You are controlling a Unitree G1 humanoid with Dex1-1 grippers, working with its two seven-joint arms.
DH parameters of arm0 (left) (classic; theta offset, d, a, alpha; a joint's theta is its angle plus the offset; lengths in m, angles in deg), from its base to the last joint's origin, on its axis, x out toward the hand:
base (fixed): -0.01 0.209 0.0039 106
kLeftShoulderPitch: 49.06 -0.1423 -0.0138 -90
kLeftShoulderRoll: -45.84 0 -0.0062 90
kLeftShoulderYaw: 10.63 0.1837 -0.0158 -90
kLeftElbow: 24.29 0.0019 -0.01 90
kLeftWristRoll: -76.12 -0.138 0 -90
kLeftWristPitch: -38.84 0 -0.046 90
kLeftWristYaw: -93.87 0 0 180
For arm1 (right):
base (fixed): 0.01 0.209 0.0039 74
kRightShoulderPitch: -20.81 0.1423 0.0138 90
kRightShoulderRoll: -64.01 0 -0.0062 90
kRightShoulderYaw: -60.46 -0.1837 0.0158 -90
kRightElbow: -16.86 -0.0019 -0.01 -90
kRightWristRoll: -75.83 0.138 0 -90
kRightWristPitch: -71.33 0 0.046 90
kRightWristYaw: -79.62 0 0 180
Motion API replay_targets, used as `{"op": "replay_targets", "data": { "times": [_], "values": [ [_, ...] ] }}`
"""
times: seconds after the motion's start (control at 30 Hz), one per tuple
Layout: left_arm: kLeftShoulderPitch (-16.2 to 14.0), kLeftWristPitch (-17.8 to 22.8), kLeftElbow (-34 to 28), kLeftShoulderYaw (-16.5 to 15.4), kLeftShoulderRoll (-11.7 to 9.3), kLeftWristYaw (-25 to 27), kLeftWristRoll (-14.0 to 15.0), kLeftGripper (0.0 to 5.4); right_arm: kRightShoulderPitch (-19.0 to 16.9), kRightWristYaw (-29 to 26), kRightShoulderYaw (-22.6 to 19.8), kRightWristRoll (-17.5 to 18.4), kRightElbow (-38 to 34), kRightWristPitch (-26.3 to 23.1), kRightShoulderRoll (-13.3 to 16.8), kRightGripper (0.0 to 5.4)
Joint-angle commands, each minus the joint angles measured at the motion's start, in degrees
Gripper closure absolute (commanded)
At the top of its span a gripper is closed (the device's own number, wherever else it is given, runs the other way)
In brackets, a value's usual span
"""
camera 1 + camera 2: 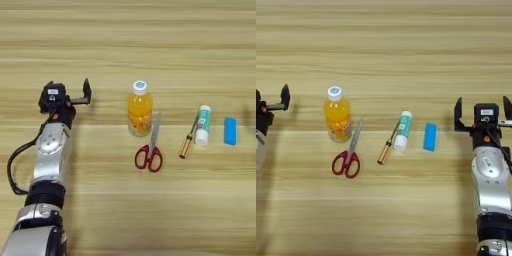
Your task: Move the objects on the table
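On the table [125,40] the objects lie in a row. An orange-juice bottle [140,111] with a white cap stands upright. Red-handled scissors [150,152] lie just right of it, blades pointing away from me. Further right lie an amber-handled screwdriver [188,141], a white tube [202,125] with a green label, and a flat blue block [230,131]. My left gripper [69,93] hovers left of the bottle, open and holding nothing. My right gripper [482,102] is right of the blue block [429,136], with its fingers spread wide and nothing between them.
The left arm [50,165] reaches in from the bottom left with a black cable looping beside it. The right arm [491,190] comes up from the bottom right. Bare wood stretches across the far half and along the near edge.
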Motion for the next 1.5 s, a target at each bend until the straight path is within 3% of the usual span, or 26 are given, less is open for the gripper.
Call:
{"op": "replay_targets", "data": {
  "times": [0.03, 0.47, 0.77, 1.0, 1.3, 1.5],
  "values": [
    [0.9, -0.9, 1.0, 0.1, -0.4, 0.3, -0.2, 0.02, 0.5, 0.2, 0.3, -0.2, -0.2, 0.3, 0.0, 0.00],
    [0.2, -2.6, 0.2, 1.3, -0.7, 0.6, -1.7, 0.02, 0.3, 0.3, 0.5, -0.2, -0.8, 0.1, -0.2, 0.00],
    [-1.8, -1.3, -11.0, 1.8, 0.8, 3.6, 1.9, 0.02, 0.4, 0.5, 0.8, -0.4, -0.6, 0.0, -0.2, 0.00],
    [-4.9, -0.7, -21.2, 4.8, 1.4, 9.5, 5.4, 0.02, 0.5, 0.9, 1.2, -0.6, -0.7, -0.1, -0.3, 0.00],
    [-7.6, 0.6, -26.4, 8.0, 1.8, 16.8, 9.3, 0.02, 0.3, 1.2, 1.5, -0.6, -0.8, -0.1, -0.3, 0.00],
    [-9.7, 1.0, -29.7, 11.9, 1.3, 21.5, 9.2, 0.02, 0.4, 1.3, 1.6, -0.6, -0.8, -0.2, -0.3, 0.00]
  ]
}}
